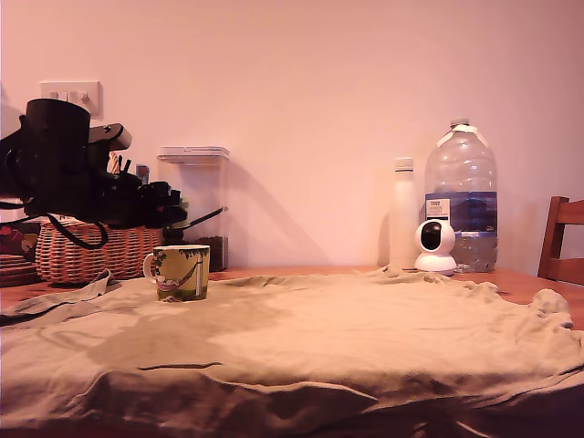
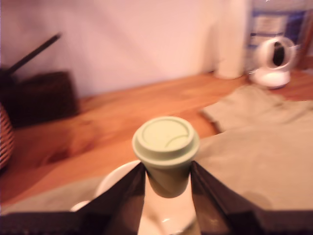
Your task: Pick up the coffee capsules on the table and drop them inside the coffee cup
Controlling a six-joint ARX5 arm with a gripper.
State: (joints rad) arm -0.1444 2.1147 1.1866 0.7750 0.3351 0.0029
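Exterior view, from left to right: a wicker basket is seen at the far left of the tabletop, with the black arm raised above it. The hand is held just over the coffee cup, which stands on a crumpled olive cloth spread over the near part of the tabletop. A clear canister is placed behind the cup, against the wall. Further right, a white bottle, a small white camera and a large water jug are grouped at the far edge, and part of a wooden chair is seen at the right border.

Wrist view: the coffee capsule is gripped between the two dark fingers, which are closed against its sides below the flanged rim. The capsule is held directly above the pale inside of the coffee cup.
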